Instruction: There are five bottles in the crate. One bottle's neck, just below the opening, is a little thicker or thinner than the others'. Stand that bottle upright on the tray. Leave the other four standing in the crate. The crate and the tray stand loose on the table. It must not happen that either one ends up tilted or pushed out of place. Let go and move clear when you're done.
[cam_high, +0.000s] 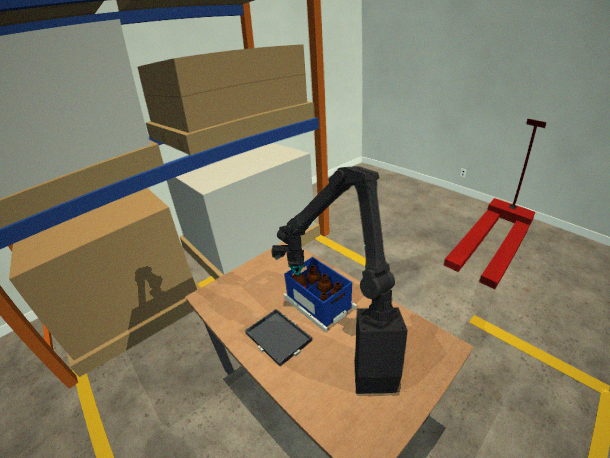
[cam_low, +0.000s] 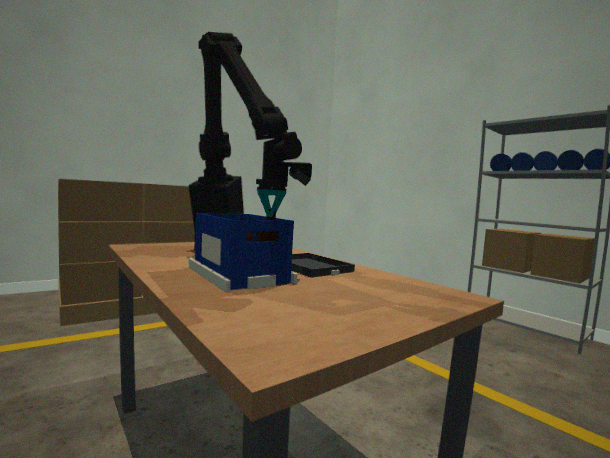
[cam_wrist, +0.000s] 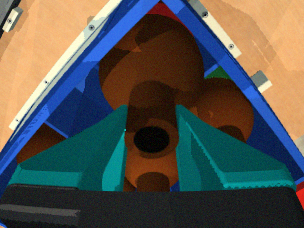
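Gripper (cam_wrist: 152, 156) clamped on neck of brown bottle (cam_wrist: 152, 118), teal fingers pressed against both sides just below the opening. Mouth of bottle visible from wrist view as dark round hole between the fingers. Held bottle in corner compartment of blue crate (cam_high: 312, 300), at the end farthest from arm's pedestal (cam_high: 395, 370). Body of bottle still low inside crate walls in exterior view; only teal fingertips (cam_low: 270, 202) showing above crate rim (cam_low: 240, 235). Cannot tell whether bottle base touches crate floor.

Other brown bottles (cam_high: 325, 282) standing upright in neighbouring compartments; one (cam_wrist: 227, 112) just beside held bottle on wrist view's right, another (cam_wrist: 36, 142) partly seen at left behind a divider. Neck thickness differences too small to judge.

Crate resting on pale grey base plate (cam_high: 320, 325), on wooden table (cam_high: 320, 400). Dark tray (cam_high: 278, 336) flat on table, near crate but apart from it, about as near pedestal as crate is. Nothing standing on tray.

Arm (cam_high: 367, 220) raised high from pedestal, elbow up, forearm sloping down to crate, wrist pointing roughly straight down.

Around table: pallet rack (cam_high: 317, 115) with cardboard boxes (cam_high: 225, 85), red pallet jack (cam_high: 495, 240) on floor, grey shelf unit (cam_low: 479, 210) with blue balls (cam_low: 545, 161).
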